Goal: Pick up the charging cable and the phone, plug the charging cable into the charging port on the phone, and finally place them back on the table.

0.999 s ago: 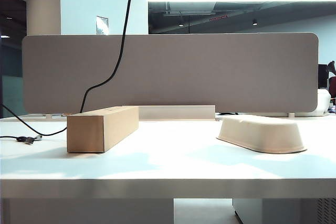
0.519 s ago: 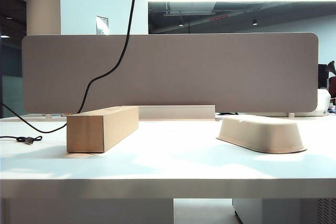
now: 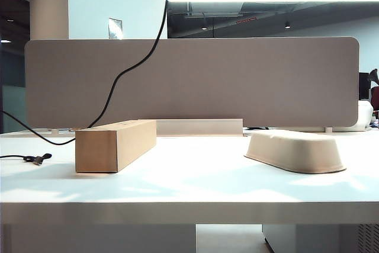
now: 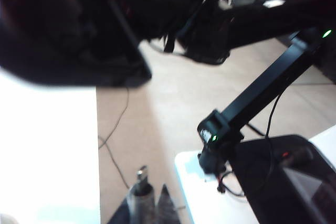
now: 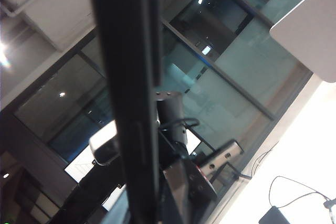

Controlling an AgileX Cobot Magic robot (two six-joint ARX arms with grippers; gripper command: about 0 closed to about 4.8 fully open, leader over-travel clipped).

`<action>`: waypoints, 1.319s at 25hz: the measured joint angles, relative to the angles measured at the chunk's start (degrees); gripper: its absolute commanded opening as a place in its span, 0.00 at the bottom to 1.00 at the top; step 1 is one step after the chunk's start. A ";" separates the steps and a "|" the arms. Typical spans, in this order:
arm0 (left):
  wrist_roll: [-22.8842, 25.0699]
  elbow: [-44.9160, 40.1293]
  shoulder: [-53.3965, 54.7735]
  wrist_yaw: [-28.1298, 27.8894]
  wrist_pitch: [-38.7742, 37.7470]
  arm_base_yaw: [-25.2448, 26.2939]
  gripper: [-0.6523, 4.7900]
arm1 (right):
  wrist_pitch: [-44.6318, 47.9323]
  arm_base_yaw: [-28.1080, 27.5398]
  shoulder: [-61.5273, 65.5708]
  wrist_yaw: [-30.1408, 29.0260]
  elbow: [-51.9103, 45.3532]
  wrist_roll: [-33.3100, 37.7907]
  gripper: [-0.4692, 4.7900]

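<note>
Left gripper (image 4: 147,205) is seen pinched shut on the charging cable (image 4: 142,174), silver tip poking out, high above the table (image 3: 189,188). Right gripper (image 5: 137,203) is clamped on the phone (image 5: 131,77), shown edge-on. Alignment is judged in hand: tip must be lined up squarely with the unseen charging port. Only cord slack at left is caught by the exterior view.

Exterior camera faces the table (image 3: 189,185) edge-on, low; both wrist cameras look off elsewhere.
</note>
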 measured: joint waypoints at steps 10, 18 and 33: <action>-9.88 -0.02 0.57 -0.13 5.14 -1.31 0.11 | 0.13 6.12 2.75 -0.17 0.00 -3.52 0.08; -9.03 -0.13 0.83 -1.25 -1.73 0.68 0.11 | -0.17 5.03 4.61 -0.59 0.00 -8.50 0.08; -7.80 -0.11 2.19 -2.47 -7.69 0.90 0.11 | -2.60 4.79 5.66 -0.87 0.00 -11.56 0.08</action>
